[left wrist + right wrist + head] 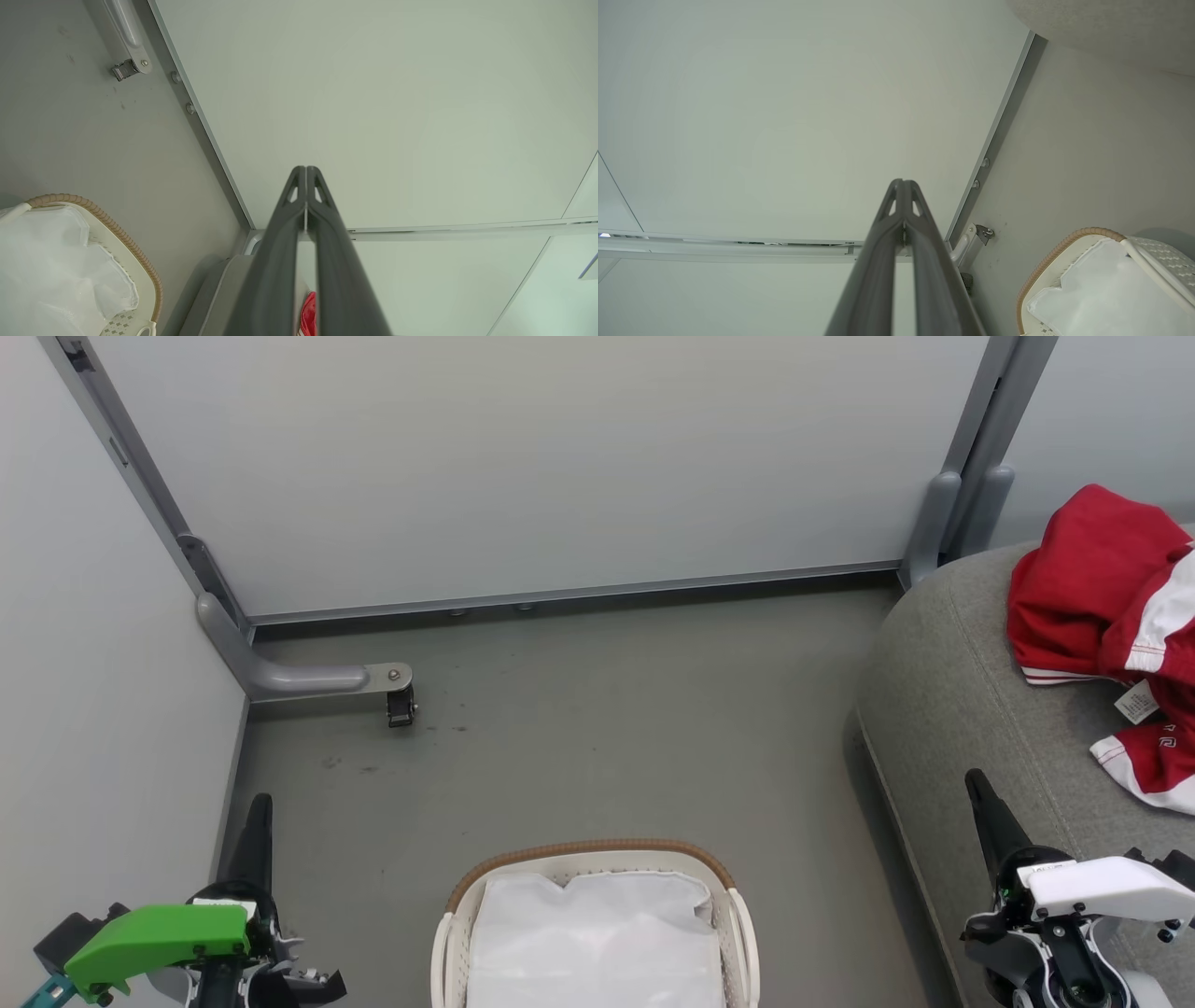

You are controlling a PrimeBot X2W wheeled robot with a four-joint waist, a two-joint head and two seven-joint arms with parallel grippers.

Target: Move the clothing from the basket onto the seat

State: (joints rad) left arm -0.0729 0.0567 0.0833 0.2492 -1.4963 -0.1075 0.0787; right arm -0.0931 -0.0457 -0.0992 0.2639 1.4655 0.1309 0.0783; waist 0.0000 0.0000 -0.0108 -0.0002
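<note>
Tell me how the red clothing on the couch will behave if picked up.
The red clothing lies crumpled in soft folds on the seat, so it would probably hang floppy. It looks thin, likely light. Pinching one fold may lift only part.

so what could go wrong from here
The white plastic bag in the basket could be grabbed by mistake. The right gripper, jaws shut, sits by the seat edge; a swing might snag the red clothing and drag it off.
</note>
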